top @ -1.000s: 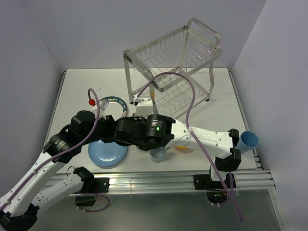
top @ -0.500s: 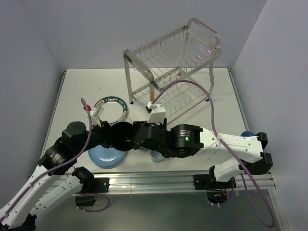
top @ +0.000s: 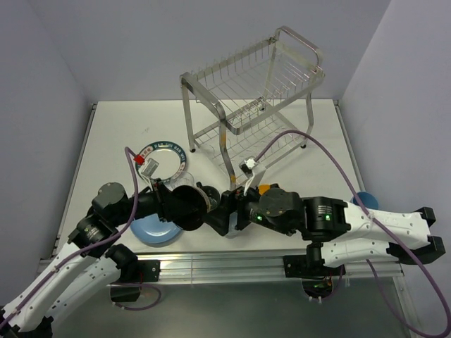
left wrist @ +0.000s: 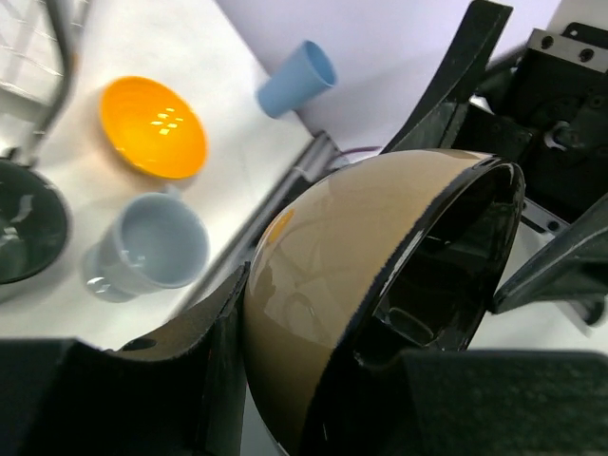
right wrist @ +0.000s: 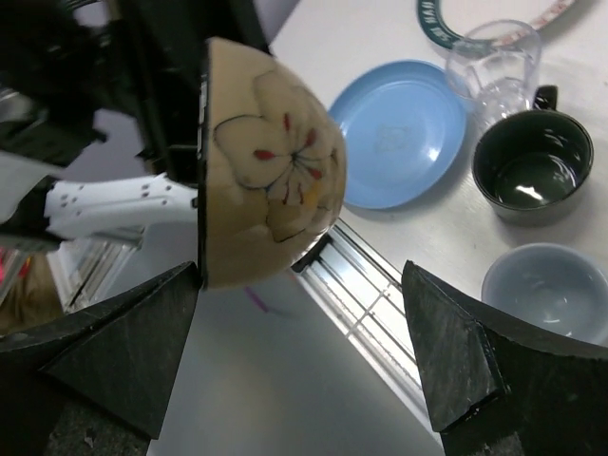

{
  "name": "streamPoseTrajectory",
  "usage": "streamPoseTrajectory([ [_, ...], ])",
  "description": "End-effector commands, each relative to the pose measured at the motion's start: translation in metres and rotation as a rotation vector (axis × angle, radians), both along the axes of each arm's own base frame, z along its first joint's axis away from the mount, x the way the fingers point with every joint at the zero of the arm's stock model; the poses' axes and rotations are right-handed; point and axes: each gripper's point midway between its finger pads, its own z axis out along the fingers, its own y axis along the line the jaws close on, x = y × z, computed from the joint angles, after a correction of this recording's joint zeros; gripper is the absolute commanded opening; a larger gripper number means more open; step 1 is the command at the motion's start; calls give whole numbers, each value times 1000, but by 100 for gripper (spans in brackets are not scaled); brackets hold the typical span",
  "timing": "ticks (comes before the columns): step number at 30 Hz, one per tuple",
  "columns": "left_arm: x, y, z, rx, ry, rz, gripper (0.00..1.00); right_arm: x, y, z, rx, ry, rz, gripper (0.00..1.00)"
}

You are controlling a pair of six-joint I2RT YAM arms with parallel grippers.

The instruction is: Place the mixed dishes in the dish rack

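Observation:
A tan bowl [left wrist: 380,285] with a black inside and a flower painted on its outside [right wrist: 266,161] hangs above the table's front edge. My left gripper [left wrist: 323,380] is shut on its rim, one finger on the outer wall and one inside. My right gripper [right wrist: 299,285] stands open just right of the bowl, its fingers [right wrist: 142,351] apart from it. In the top view the bowl [top: 187,208] sits between both grippers. The silver dish rack [top: 250,105] stands at the back. On the table lie a light blue plate [right wrist: 399,133], a clear glass [right wrist: 494,66], a dark mug [right wrist: 532,166] and a pale grey-blue mug [right wrist: 556,290].
A green-rimmed white plate [top: 158,151] lies left of the rack. An orange bowl [left wrist: 152,128] sits near the mugs and a blue cup [left wrist: 294,78] stands upright at the table's right edge. The aluminium rail [top: 232,264] runs along the front.
My right gripper has opened and let go of the tan bowl, and its arm has drawn back to the right. The left gripper now holds the bowl alone.

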Motion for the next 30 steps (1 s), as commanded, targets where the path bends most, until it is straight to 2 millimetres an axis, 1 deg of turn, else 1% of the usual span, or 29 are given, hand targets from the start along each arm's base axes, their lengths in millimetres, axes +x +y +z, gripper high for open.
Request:
streamPoseTrajectory([
  [1,-21,-8,60,-208,-127,-133,0,-13,2,28,100,-96,121,94],
  [3,-27,-8,66,-248,-119,-161,0,-17,3,29,110,-107,147,93],
  [4,-31,-8,64,-257,-111,-183,0,-20,4,30,116,-107,169,93],
  [5,-34,-8,71,-285,-132,-198,0,-20,6,28,116,-107,172,93],
  [6,-36,-8,73,-297,-122,-208,0,-20,7,30,126,-107,173,93],
  [11,-38,-8,76,-306,-130,-219,0,-23,19,33,136,-93,189,93],
  [13,-40,-7,79,-318,-136,-228,0,-23,26,28,117,-87,194,94],
  [14,-41,-7,80,-321,-140,-230,0,-23,29,31,120,-85,193,94],
  [15,-42,-7,81,-323,-144,-233,0,-23,33,27,106,-80,198,94],
  [19,-44,-6,83,-325,-148,-241,0,-25,40,33,123,-87,216,94],
  [21,-44,-6,82,-321,-145,-242,0,-23,37,39,144,-92,201,91],
  [23,-43,-7,80,-315,-141,-239,0,-23,33,40,160,-98,199,89],
  [24,-43,-7,78,-314,-138,-239,0,-23,29,48,194,-106,198,88],
  [25,-43,-7,78,-315,-138,-239,0,-25,28,46,198,-104,202,87],
  [26,-42,-7,77,-314,-136,-239,0,-25,24,50,215,-108,201,86],
  [29,-41,-8,75,-311,-133,-237,0,-25,20,50,223,-106,199,84],
  [30,-41,-8,74,-310,-130,-237,0,-26,19,53,234,-109,203,83],
])
